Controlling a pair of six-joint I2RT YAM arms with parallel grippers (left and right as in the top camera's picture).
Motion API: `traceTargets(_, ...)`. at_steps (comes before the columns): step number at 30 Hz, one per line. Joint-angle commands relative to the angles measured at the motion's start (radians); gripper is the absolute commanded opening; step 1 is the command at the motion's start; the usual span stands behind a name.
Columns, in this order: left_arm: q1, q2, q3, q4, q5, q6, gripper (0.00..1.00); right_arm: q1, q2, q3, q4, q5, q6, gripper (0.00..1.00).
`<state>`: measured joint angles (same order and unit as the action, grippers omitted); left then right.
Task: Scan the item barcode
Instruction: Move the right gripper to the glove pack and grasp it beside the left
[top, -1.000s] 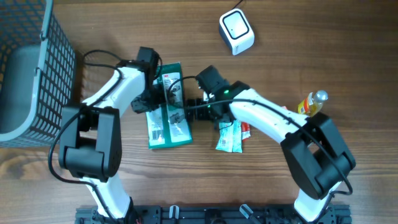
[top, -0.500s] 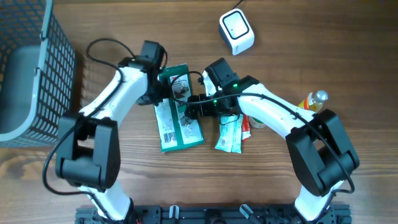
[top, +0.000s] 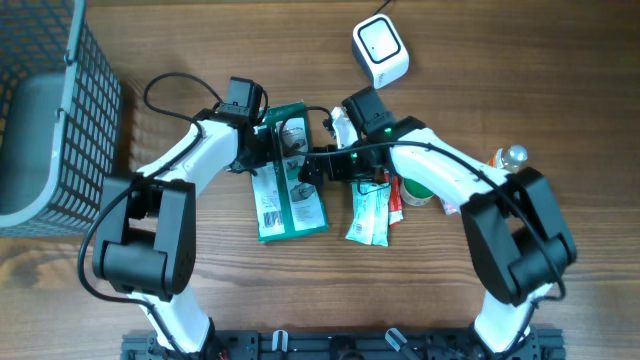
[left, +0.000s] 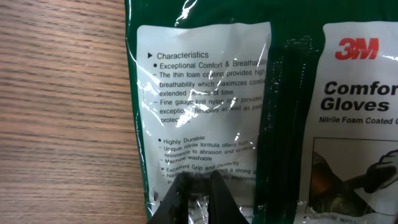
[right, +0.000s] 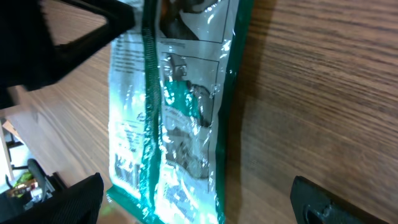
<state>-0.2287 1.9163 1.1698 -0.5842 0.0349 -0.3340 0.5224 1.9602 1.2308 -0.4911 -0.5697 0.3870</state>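
Overhead straight down, wrist views close, sharing glove packet (top: 290, 205)

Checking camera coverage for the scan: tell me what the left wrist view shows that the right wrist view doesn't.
Left wrist only: the red 3M logo and the Characteristics text on the glove pack. Right wrist only: the right gripper, open wide, and the pack's bottom end. Both: the pack, the wooden table, and the left gripper shut on the pack's face.

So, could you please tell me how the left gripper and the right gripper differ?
The left gripper is shut, pressed on the face of the glove packet; the right gripper is wide open, holding nothing. The left touches the packet; the right's fingers straddle it, apart. Both face that packet.
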Motion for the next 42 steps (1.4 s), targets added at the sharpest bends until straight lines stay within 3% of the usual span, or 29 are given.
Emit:
traceTargets(1,-0.005,0.068,-0.039,-0.006,0.066,0.016,0.04,0.003,0.071,-0.009,0.020,-0.050,-0.017,0.96)
traceTargets(14,-0.005,0.068,-0.039,-0.021,0.066,0.016,0.04,0.061,0.157,-0.009,0.116,-0.088,0.084,0.87)
traceTargets(19,-0.005,0.068,-0.039,-0.021,0.066,0.016,0.04,0.099,0.160,-0.009,0.179,-0.067,0.148,0.76)
traceTargets(22,-0.005,0.068,-0.039,-0.021,0.066,0.016,0.04,0.110,0.161,-0.009,0.193,0.007,0.206,0.63)
traceTargets(27,-0.005,0.068,-0.039,-0.021,0.066,0.016,0.04,0.109,0.162,-0.009,0.203,0.057,0.215,0.56)
traceTargets(35,-0.005,0.068,-0.039,-0.020,0.066,0.016,0.04,0.116,0.217,-0.013,0.252,0.046,0.296,0.52)
traceTargets(39,-0.005,0.068,-0.039,-0.020,0.066,0.016,0.04,0.116,0.226,-0.013,0.259,0.044,0.294,0.34)
traceTargets(42,-0.005,0.068,-0.039,-0.020,0.066,0.016,0.04,0.116,0.226,-0.013,0.266,0.037,0.293,0.27)
